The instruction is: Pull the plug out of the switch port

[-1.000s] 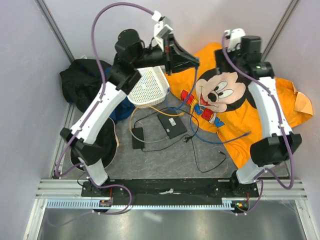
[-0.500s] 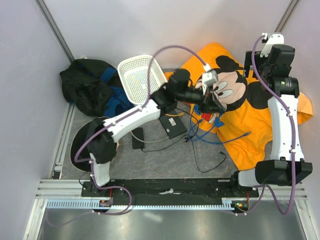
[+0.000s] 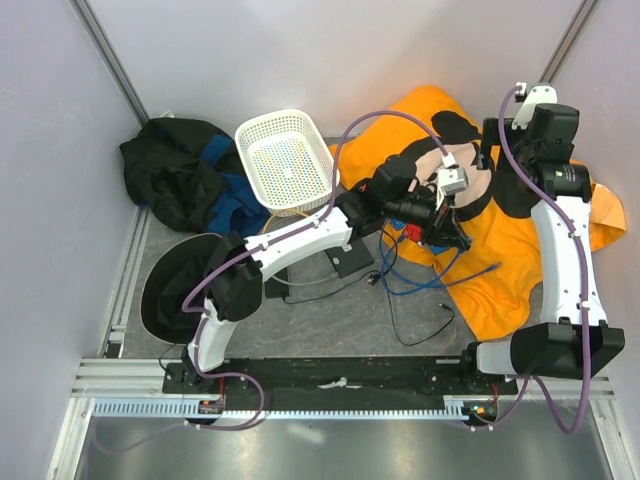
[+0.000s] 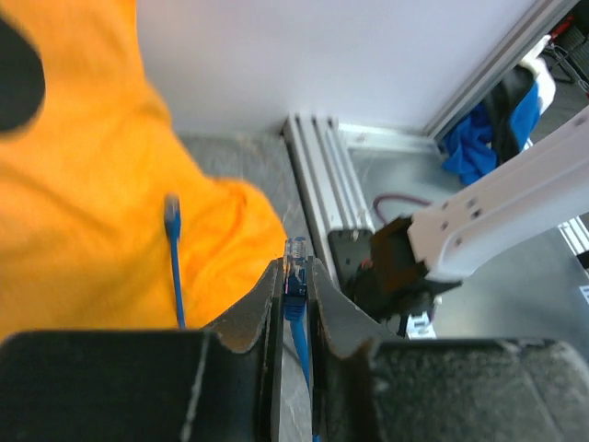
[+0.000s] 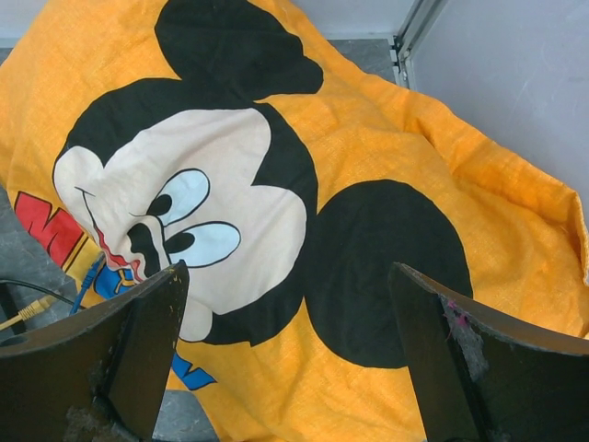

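- The left gripper [image 4: 294, 267] is clamping tight on the clear plug [image 4: 296, 250] of the blue cable [image 4: 296, 322], with the plug's tip poking out just past the fingertips.
- So the plug is hanging in the air, well apart from the switch [image 3: 352, 263], which is lying back on the table half under the left arm [image 3: 300, 235]. The switch port itself cannot be made out from above.
- A second ago this gripper was up at the back by the white basket [image 3: 285, 160]. Now it is reaching out over the Mickey Mouse shirt [image 3: 530, 250], dragging the blue cable with it.
- By my read the pull is done, and what is left is setting the plug down.
- The cable's other end [image 4: 171, 210] is lying loose on the orange cloth.
- The right gripper [image 5: 287, 276] is gaping wide with nothing in it, hovering over Mickey's face; its arm has drawn back toward the right side.
- Room is getting tight ahead of the left gripper: the right arm [image 4: 497, 198] is crossing just beyond, and the aluminium rail [image 4: 317, 170] and wall [image 4: 322, 55] are closing off the table edge.
- Bare table [image 3: 330, 320] is lying open nearer the arm bases.
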{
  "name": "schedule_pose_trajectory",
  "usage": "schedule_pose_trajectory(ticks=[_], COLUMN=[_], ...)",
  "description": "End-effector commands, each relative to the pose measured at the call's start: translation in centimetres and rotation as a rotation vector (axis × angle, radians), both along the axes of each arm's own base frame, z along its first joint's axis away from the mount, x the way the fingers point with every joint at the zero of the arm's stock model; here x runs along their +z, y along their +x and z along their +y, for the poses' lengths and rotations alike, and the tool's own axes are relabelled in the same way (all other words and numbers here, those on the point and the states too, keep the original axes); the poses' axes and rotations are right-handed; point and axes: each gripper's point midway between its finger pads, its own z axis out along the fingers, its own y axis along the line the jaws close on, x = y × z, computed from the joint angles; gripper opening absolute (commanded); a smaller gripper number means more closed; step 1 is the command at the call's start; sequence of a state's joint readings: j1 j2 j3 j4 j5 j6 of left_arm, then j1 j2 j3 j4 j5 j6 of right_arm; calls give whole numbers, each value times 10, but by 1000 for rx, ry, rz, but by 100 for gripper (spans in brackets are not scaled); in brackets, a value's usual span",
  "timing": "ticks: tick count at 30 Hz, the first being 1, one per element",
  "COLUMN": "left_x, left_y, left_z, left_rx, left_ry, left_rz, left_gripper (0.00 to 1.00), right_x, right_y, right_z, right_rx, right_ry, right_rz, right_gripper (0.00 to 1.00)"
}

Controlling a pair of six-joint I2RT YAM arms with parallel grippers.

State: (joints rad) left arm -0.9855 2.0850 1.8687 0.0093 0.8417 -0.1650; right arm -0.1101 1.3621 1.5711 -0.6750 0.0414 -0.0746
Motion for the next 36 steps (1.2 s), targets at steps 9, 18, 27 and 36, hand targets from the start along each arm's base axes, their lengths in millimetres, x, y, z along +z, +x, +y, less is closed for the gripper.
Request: schedule_pose_trajectory(ticks=[9, 18, 27, 36], left_x=[25, 44, 47, -27], left_y=[6, 12, 21, 34], left_z=[8, 50, 157, 246], left_rx=[58, 135, 298, 537], left_ry=[-49, -18, 56, 273], left_rz=[-130, -70, -2, 36], left_gripper=[59, 97, 95, 88], right_x=[0, -4, -20, -82], right_y=[-9, -5, -11, -35], right_z=[1, 16, 62, 170], right_rx=[5, 85, 352, 674], right_ry=[35, 80, 134, 83], right_rz=[-11, -3, 39, 220], right_gripper=[98, 98, 98, 98])
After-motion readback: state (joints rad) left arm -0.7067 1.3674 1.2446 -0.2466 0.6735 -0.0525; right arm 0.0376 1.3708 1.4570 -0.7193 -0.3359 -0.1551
